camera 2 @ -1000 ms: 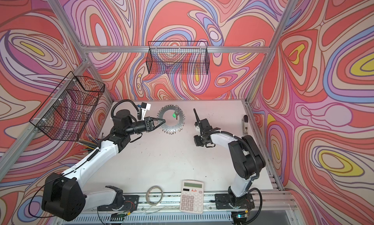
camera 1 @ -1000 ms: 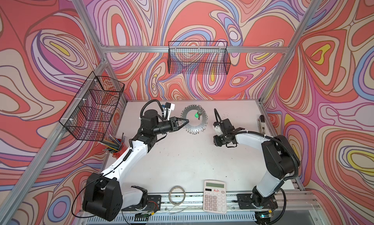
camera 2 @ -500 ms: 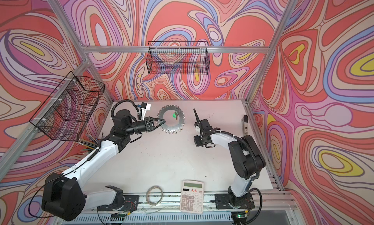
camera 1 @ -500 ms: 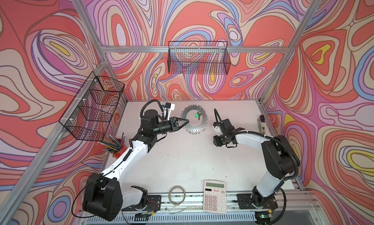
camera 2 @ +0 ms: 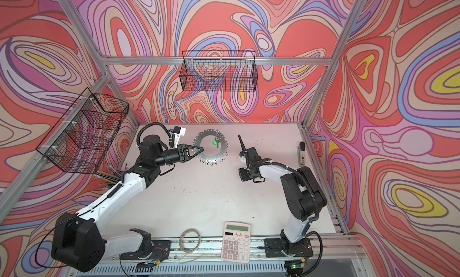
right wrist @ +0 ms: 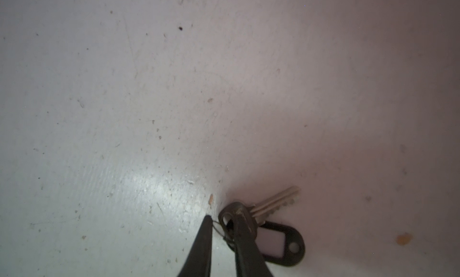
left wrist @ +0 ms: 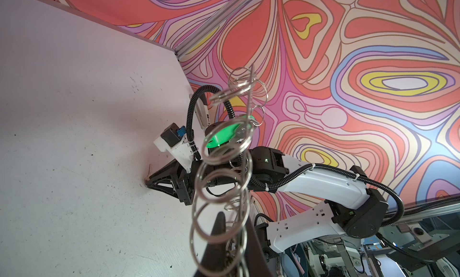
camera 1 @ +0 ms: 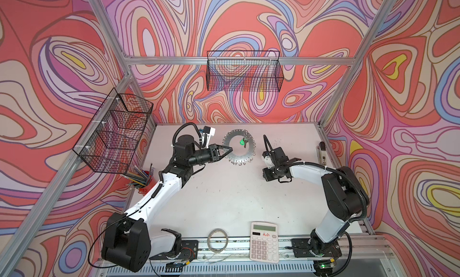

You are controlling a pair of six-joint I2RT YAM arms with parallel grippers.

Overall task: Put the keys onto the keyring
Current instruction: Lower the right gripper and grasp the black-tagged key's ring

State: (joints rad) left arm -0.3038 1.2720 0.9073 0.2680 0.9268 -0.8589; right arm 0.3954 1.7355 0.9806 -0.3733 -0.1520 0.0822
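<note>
The left gripper (camera 1: 228, 150) is clamped shut on the keyring (camera 1: 245, 158). It pinches the plate's rim so the disc juts out beyond the fingertips at a tilt, probably so that its edge loops (left wrist: 219, 178) hang free towards the other arm. The keyring is thin, stiff silver metal with a large round hole, and springy wire circles crowd its rim. The green key (camera 1: 241, 141) already hangs on the side of the disc far from these fingers, its oval plastic tag smooth and bright. The right gripper (right wrist: 222, 219) points down at the table (camera 1: 224, 193), its fingers almost together and nipping the small wire ring of the black key (right wrist: 273, 201). That key lies flat on the matt, scuffed white top, with its grooved silver blade pointing away from the fingertips and its glossy tag (right wrist: 281, 245) beside one finger. A thin ring lying flat on a hard surface likely calls for such a fine tip pinch.
</note>
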